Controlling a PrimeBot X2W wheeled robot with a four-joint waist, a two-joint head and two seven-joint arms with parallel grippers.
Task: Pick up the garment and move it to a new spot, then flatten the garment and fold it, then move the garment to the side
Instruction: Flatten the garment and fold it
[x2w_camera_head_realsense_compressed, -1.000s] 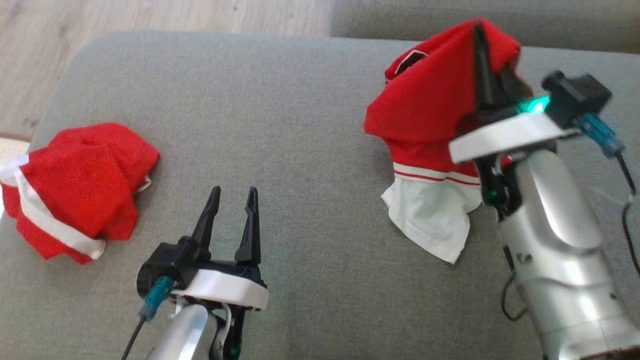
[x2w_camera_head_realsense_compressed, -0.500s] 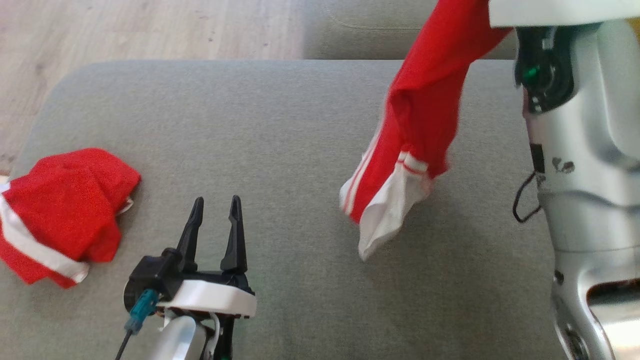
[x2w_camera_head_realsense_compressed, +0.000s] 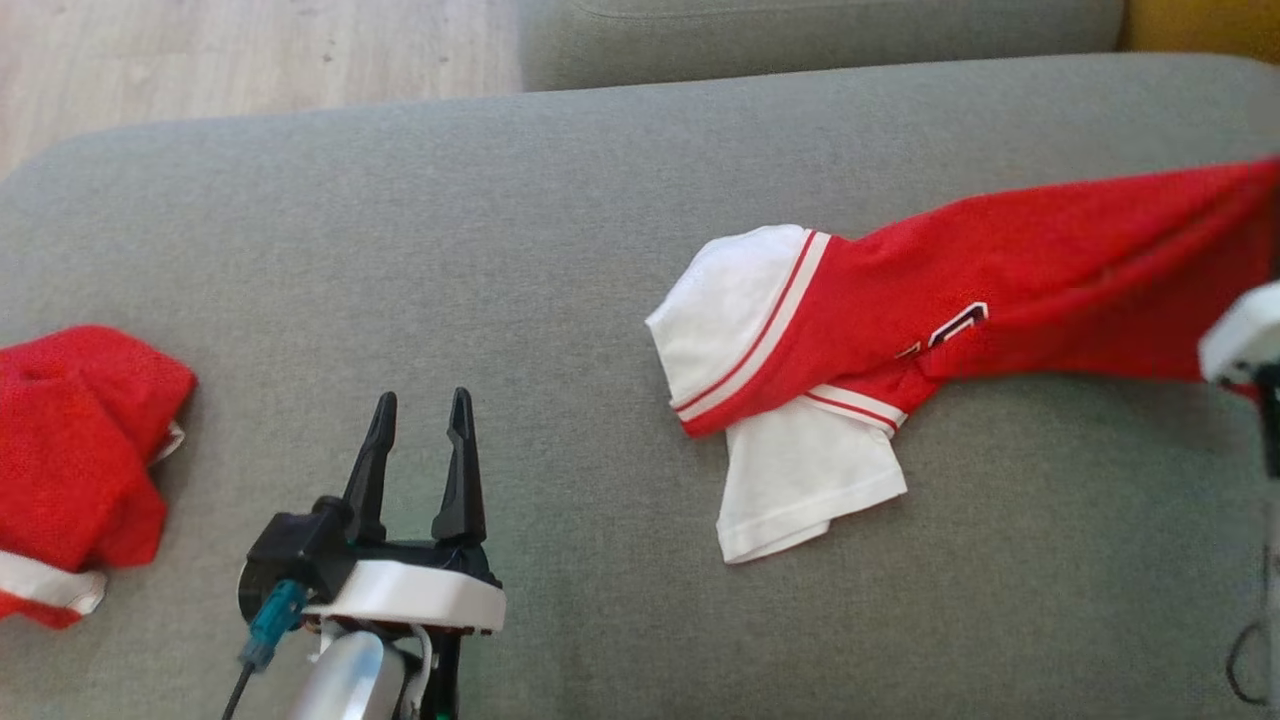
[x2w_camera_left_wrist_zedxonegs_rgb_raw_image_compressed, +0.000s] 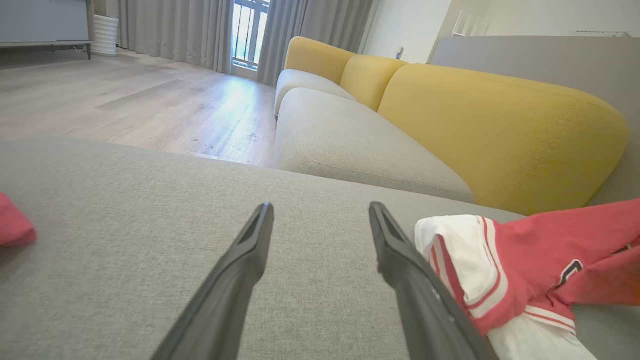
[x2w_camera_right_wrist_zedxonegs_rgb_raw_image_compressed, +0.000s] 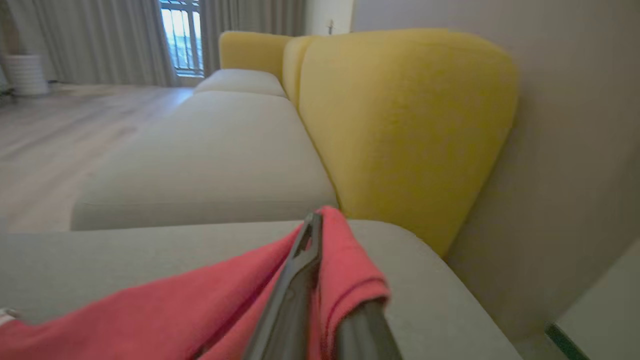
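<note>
Grey sofa cushion (x2w_camera_head_realsense_compressed: 500, 200) spans most of the head view. The garment (x2w_camera_head_realsense_compressed: 1020, 280), a red jersey w/ white sleeves, lies on the cushion's right half, drawn out into a long band. Its long axis runs left-right, w/ the right end slightly farther back. The white sleeve end is bunched approx. mid-cushion and the red end runs off the right side. A second red garment (x2w_camera_head_realsense_compressed: 80, 450) sits crumpled at the far left, well apart.

Right gripper (x2w_camera_right_wrist_zedxonegs_rgb_raw_image_compressed: 340, 260) is clamped on the red right end, cloth pinched btwn its fingers. Left gripper (x2w_camera_head_realsense_compressed: 420, 405) is near-left, fingers apart w/ nothing in them, pointing away. The sleeve end lies to its right and a bit farther off.

That free end is closer to the left arm. Flattening prob. means the left gripper goes right to take it, then pulls along the axis against the right gripper's hold.
</note>
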